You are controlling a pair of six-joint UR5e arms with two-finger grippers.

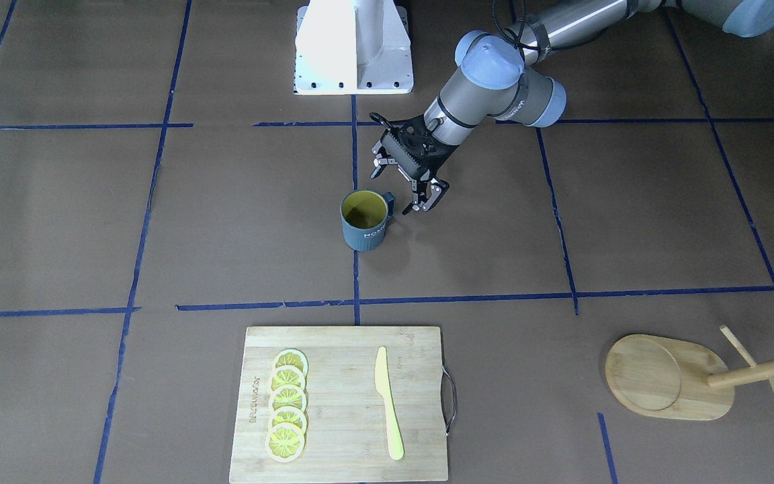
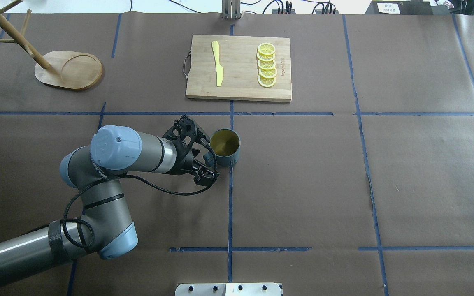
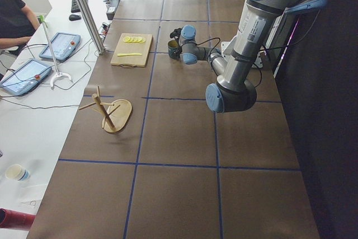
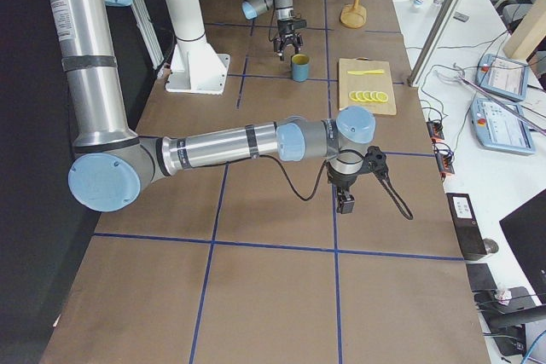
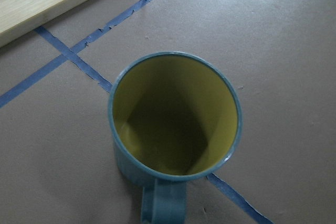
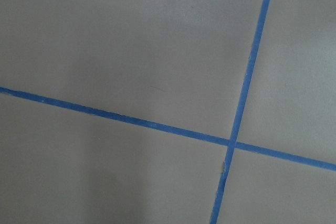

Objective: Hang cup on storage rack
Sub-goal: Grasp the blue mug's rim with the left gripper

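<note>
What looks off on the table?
Nothing serious. The cup is upright and empty, and the rack stands upright. The slices and knife lie neatly on the board. Only the blue tape is frayed, with gaps in places.

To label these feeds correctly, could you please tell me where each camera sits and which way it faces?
Front-facing: across the table, facing the base; shows left arm and cup.
Overhead: behind the base, looking forward and down; left arm.
Exterior left: table's left end; left arm near.
Exterior right: table's right end; right arm near.
Left wrist: down into the cup; no fingers visible.
Right wrist: down on taped table; no fingers.
Front-facing and overhead share cup and storage rack, mirrored.
</note>
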